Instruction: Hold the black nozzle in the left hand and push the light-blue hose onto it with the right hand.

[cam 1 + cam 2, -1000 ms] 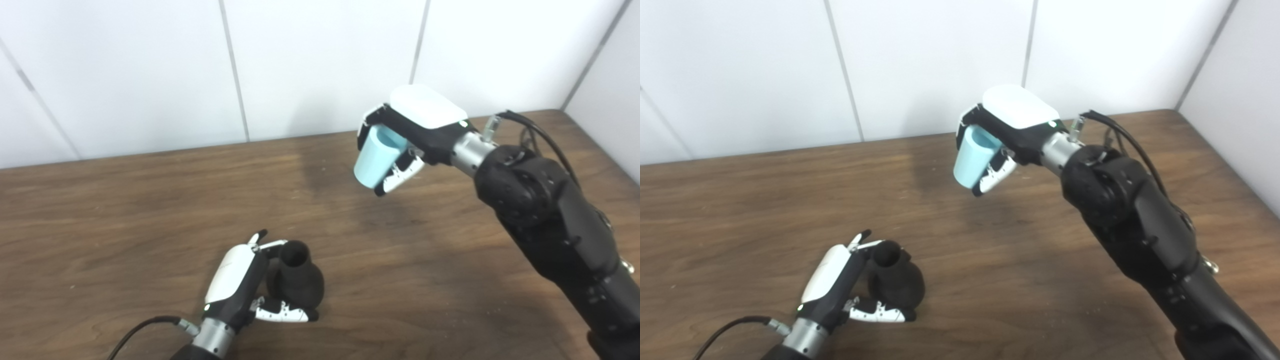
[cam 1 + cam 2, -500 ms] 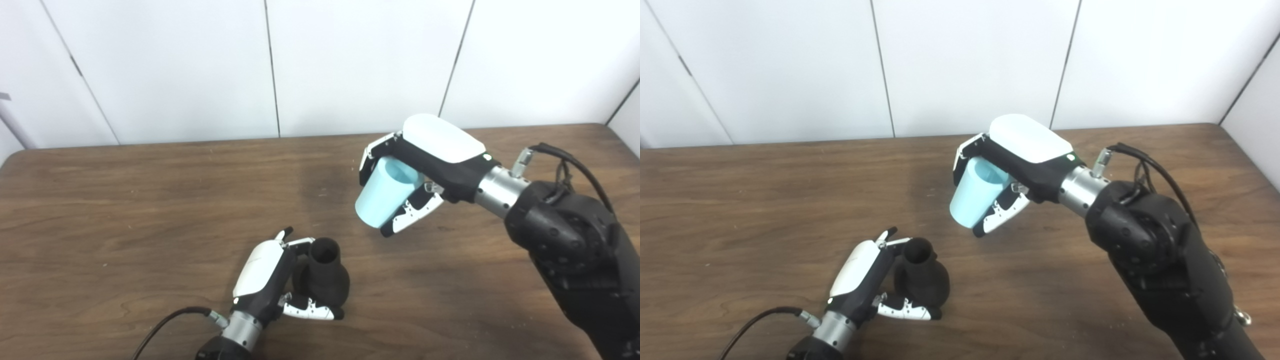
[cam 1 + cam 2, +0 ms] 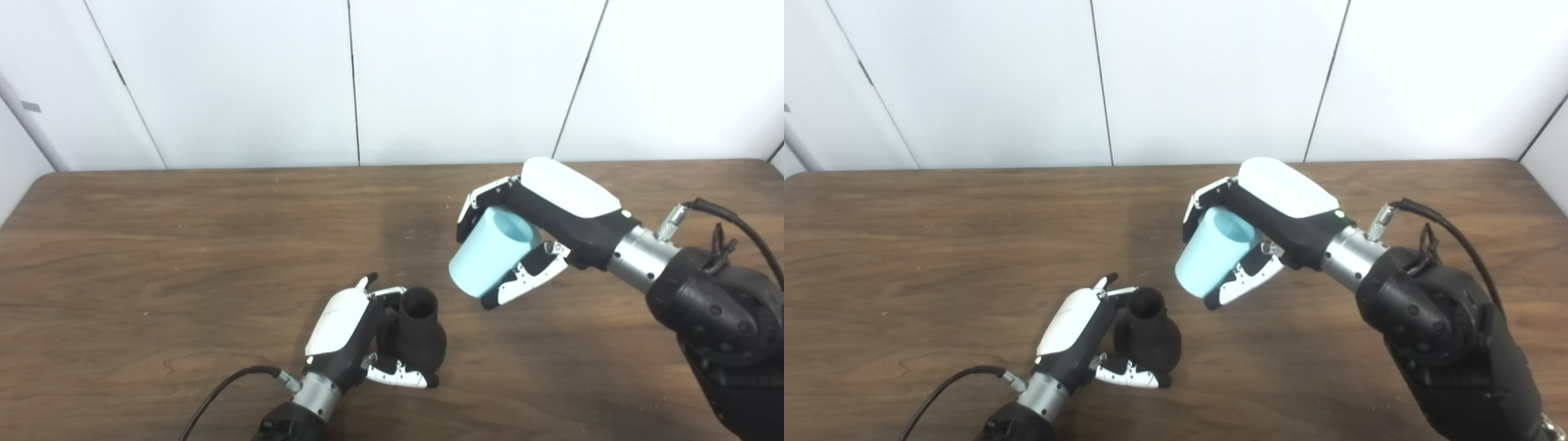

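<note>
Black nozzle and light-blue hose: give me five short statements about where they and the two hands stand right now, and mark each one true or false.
1. The left hand is shut on the black nozzle. True.
2. The light-blue hose lies flat on the table. False: the right hand holds it up in the air.
3. The hose is already pushed onto the nozzle. False: the two are apart, with the hose up and to the right of the nozzle.
4. The nozzle's narrow open end points upward. True.
5. The right hand's fingers are spread with nothing in them. False: they wrap the hose.
</note>
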You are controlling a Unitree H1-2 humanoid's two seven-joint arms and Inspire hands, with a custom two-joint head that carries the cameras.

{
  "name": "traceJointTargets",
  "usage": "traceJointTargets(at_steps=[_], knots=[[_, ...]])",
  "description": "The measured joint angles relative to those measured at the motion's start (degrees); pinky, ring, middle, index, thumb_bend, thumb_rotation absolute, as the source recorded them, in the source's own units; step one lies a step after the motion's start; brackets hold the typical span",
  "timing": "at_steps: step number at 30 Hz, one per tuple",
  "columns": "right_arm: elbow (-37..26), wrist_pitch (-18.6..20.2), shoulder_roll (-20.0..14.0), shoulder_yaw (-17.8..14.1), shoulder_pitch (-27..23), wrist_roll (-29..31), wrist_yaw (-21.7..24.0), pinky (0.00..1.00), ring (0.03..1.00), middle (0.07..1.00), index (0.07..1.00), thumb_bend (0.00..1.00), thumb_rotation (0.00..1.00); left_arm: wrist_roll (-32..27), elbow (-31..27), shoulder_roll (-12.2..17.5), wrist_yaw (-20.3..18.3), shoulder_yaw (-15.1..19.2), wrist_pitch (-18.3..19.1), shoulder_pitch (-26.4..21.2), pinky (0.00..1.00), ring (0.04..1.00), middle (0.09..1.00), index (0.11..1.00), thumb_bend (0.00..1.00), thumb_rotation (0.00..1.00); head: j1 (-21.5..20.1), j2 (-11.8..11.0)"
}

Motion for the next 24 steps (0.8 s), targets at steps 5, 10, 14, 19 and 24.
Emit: traceJointTargets(at_steps=[5, 10, 14, 19, 24], knots=[[0.03, -0.98, 0.39, 0.18, 0.08, 0.08, 0.00, 0.31, 0.430, 0.505, 0.513, 0.50, 0.00, 0.01, 0.04, -0.07, -0.01, -0.08, 0.05, -0.04, 1.00, 0.677, 0.490, 0.495, 0.52, 0.00, -0.17, 0.26], [0.05, -1.03, 0.87, 0.24, 0.07, 0.33, 0.00, 0.31, 0.430, 0.504, 0.516, 0.50, 0.00, 0.13, 0.19, -0.24, 0.00, -0.22, 0.07, -0.15, 1.00, 0.675, 0.490, 0.495, 0.52, 0.00, -0.26, 0.53], [0.15, -1.04, 1.47, 0.61, 0.00, 0.38, 0.00, 0.31, 0.432, 0.504, 0.515, 0.50, 0.00, 0.42, 0.43, -0.49, 0.01, -0.35, 0.08, -0.33, 1.00, 0.675, 0.497, 0.489, 0.52, 0.00, -0.09, 0.70], [0.23, -1.29, 2.11, 1.29, -0.46, 0.20, 0.00, 0.31, 0.433, 0.506, 0.519, 0.50, 0.00, 0.50, 0.46, -0.68, 0.00, -0.47, 0.16, -0.33, 1.00, 0.677, 0.499, 0.487, 0.52, 0.00, 0.00, 0.79], [0.84, -2.27, 2.12, 1.58, -0.68, -0.10, -0.01, 0.31, 0.432, 0.509, 0.517, 0.50, 0.00, 0.63, 0.53, -0.95, 0.00, -0.52, 0.27, -0.32, 1.00, 0.678, 0.499, 0.487, 0.52, 0.00, 0.09, 0.97]])
